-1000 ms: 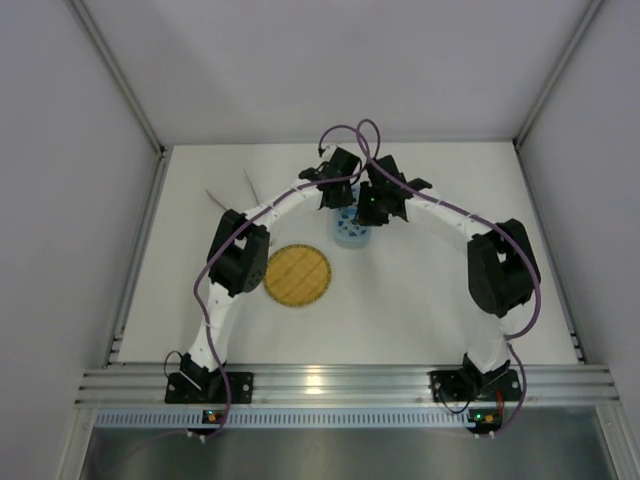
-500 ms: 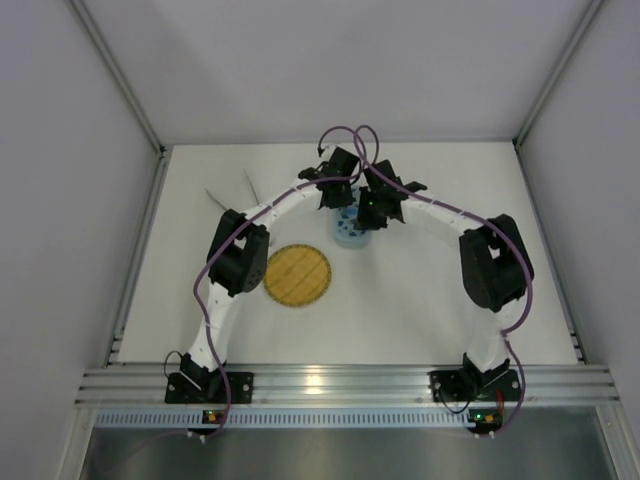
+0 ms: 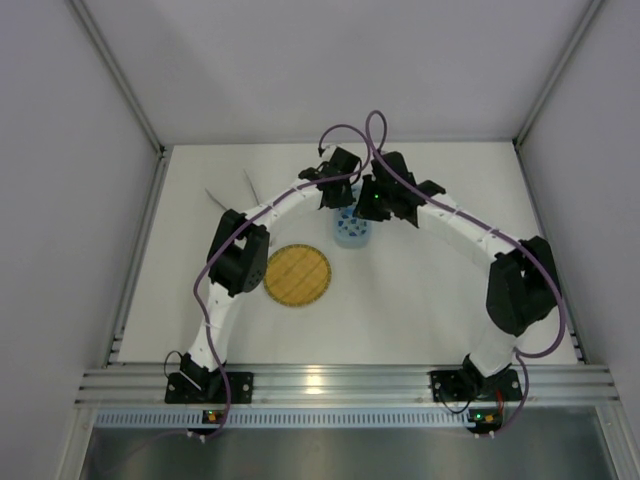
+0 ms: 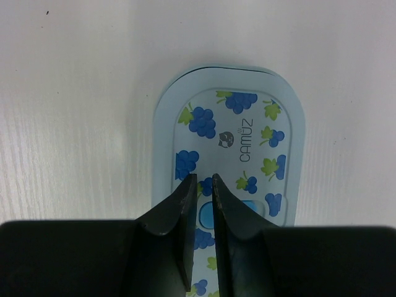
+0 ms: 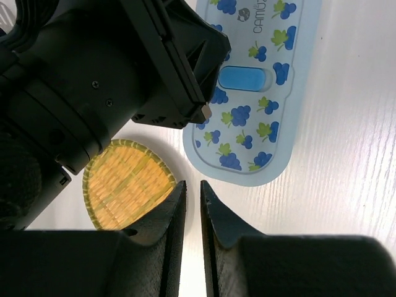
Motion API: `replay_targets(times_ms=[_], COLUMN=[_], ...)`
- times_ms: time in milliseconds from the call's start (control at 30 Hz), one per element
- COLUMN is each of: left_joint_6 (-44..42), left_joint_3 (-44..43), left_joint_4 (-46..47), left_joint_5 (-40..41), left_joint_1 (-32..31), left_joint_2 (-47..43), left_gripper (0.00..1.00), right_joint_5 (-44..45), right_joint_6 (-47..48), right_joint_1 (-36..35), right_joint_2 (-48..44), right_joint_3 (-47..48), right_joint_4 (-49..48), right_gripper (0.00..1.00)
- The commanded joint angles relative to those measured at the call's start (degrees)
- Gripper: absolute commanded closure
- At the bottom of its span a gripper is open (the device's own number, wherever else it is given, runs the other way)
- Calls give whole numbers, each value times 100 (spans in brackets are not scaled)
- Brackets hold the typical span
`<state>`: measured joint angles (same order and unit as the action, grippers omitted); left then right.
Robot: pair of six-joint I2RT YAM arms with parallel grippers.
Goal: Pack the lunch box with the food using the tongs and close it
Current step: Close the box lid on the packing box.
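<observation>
White surface, lunch box at centre back with lid on, plate near it. My left gripper is pinched narrow over the lid, right gripper narrow too, both empty. Risk: pressing off-centre skids the lunch box, or the crowded grippers collide.

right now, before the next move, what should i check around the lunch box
1. Lid sits on the lunch box: ok, it covers the box in both wrist views.
2. Lid snapped down all round: cannot tell.
3. Food packed inside: cannot tell, the lid hides it.
4. Yellow plate bare of food: ok.
5. Left end effector shut and empty over the lid: ok.
6. Right end effector shut and empty, off the box's end: ok.
7. Tongs set down on the table, out of both end effectors: ok.
</observation>
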<state>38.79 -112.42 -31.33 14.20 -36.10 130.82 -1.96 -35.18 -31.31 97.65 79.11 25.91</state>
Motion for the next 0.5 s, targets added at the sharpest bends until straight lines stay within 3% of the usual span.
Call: replay_targets(times_ms=[0,233,467], left_joint_6=[-90,-90,-126], left_joint_3=[-87,-96,-96], left_joint_4=[-453,-470,-497], left_joint_5=[-66,-93,-66], left_joint_1=[-20,-29,-20], left_joint_2=[171,198,171], left_gripper=[79,79,79], right_joint_5=[90,90,46], right_joint_6=[-15,-138,-200], right_joint_1=[-165,-226,-226], right_joint_2=[-62,526,1029], right_joint_3=[-88,-721,-774], right_joint_4=[-200,-745,-948], right_gripper=[85,86,88])
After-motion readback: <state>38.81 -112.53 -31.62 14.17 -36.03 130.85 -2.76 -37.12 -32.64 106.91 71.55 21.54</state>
